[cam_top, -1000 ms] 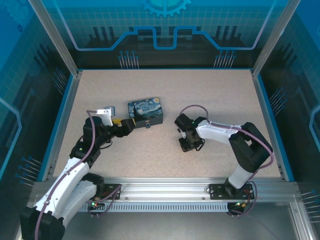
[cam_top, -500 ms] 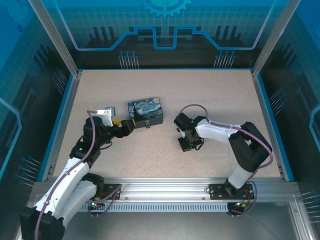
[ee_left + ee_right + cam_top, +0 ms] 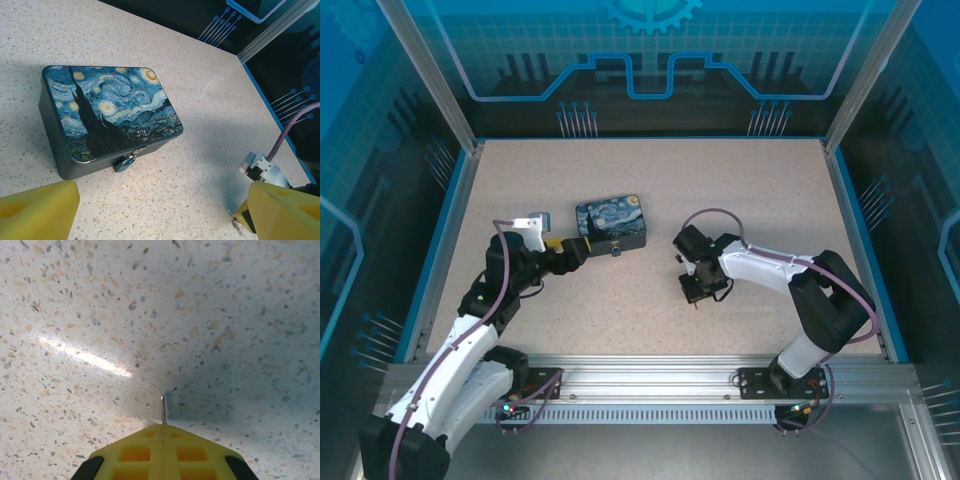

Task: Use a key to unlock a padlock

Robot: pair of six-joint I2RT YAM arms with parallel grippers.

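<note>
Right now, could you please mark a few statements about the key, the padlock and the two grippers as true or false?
1. The right gripper is shut on the key. True.
2. The left gripper is clamped on the painted tin. False: its jaws stand open, near the tin but not closed on it.
3. The padlock hangs at the clasp on the tin's front wall. True.
4. The tin's lid is raised. False: the lid is down.
5. The key sits in the padlock. False: it is apart from the padlock, its tip pointing at the bare table.
</note>
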